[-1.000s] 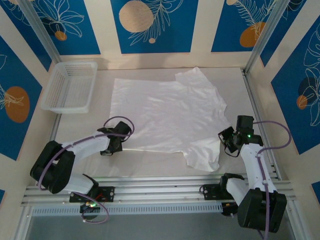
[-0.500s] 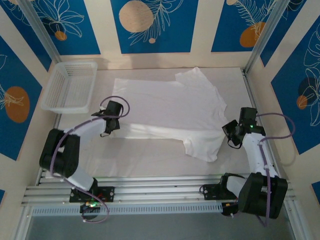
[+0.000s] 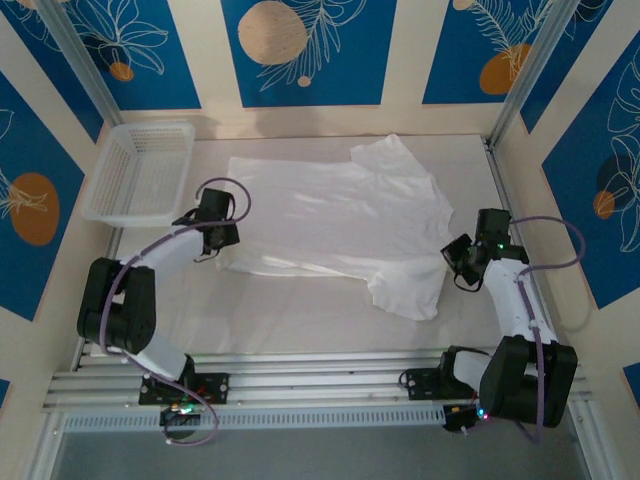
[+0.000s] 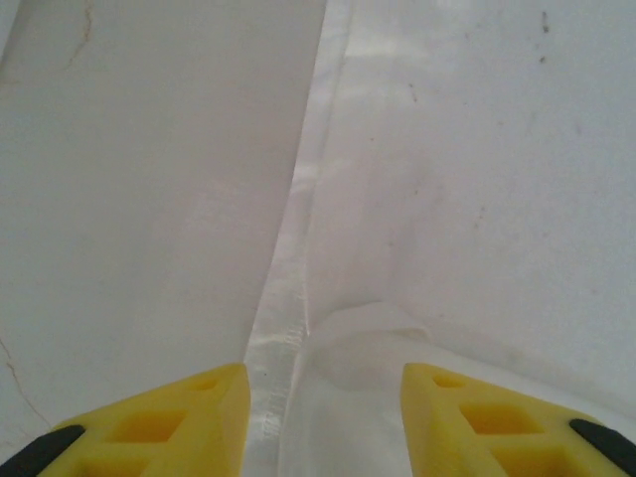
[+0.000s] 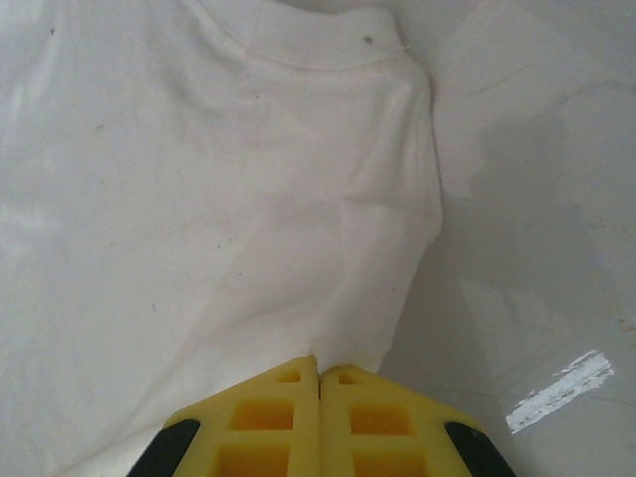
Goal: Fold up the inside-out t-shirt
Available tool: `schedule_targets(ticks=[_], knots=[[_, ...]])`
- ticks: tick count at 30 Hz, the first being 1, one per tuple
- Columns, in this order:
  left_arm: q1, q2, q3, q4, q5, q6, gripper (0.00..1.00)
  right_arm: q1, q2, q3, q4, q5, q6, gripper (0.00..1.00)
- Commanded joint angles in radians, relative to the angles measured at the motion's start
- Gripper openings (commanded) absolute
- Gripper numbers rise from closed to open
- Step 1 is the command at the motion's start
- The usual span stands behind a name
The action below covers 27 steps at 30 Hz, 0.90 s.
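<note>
The inside-out t-shirt (image 3: 340,215) lies spread, white and wrinkled, across the middle of the table, with its near part doubled back over itself. My left gripper (image 3: 222,240) is at the shirt's left edge. Its yellow jaws stand open in the left wrist view (image 4: 323,397), with the stitched hem (image 4: 283,318) and a small fabric bump lying loose between them. My right gripper (image 3: 455,262) is at the shirt's right side. In the right wrist view it (image 5: 319,370) is shut on a pinch of the t-shirt (image 5: 199,179).
A white mesh basket (image 3: 140,170) stands at the back left corner. Bare table (image 3: 300,320) runs between the shirt's near edge and the arm bases. A metal rail (image 3: 515,230) borders the right side, close to the right arm.
Both grippers moved away from the near edge, drawing the shirt's near edge back over the cloth. The left jaws then opened and let go of the hem. The right stayed shut.
</note>
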Motion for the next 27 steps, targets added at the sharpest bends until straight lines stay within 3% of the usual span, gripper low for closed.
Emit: schedule_targets(ticks=[1, 6, 10, 12, 17, 18, 21, 27], knots=[[0.04, 0.004, -0.039, 0.015, 0.07, -0.042, 0.44, 0.012, 0.0, 0.035, 0.014, -0.014, 0.004, 0.0], [0.084, 0.052, -0.045, 0.066, 0.131, -0.069, 0.42, 0.02, -0.001, 0.044, 0.008, -0.008, 0.005, 0.0], [0.11, 0.091, -0.045, 0.137, 0.219, -0.098, 0.28, 0.021, -0.005, 0.044, 0.006, -0.009, 0.005, 0.0], [0.117, 0.098, -0.049, 0.16, 0.228, -0.11, 0.24, 0.023, -0.006, 0.04, 0.003, -0.011, 0.007, 0.0], [0.13, 0.106, -0.054, 0.176, 0.226, -0.124, 0.01, 0.025, -0.016, 0.031, 0.001, -0.015, 0.012, 0.0], [0.135, 0.096, -0.061, 0.178, 0.226, -0.129, 0.0, 0.024, -0.016, 0.03, 0.0, -0.013, 0.012, 0.0], [0.156, 0.005, -0.107, 0.162, 0.237, -0.163, 0.0, -0.003, -0.03, 0.014, -0.018, -0.017, 0.031, 0.0], [0.209, -0.336, -0.288, 0.026, 0.325, -0.281, 0.0, -0.117, -0.125, -0.086, -0.01, -0.096, 0.057, 0.0]])
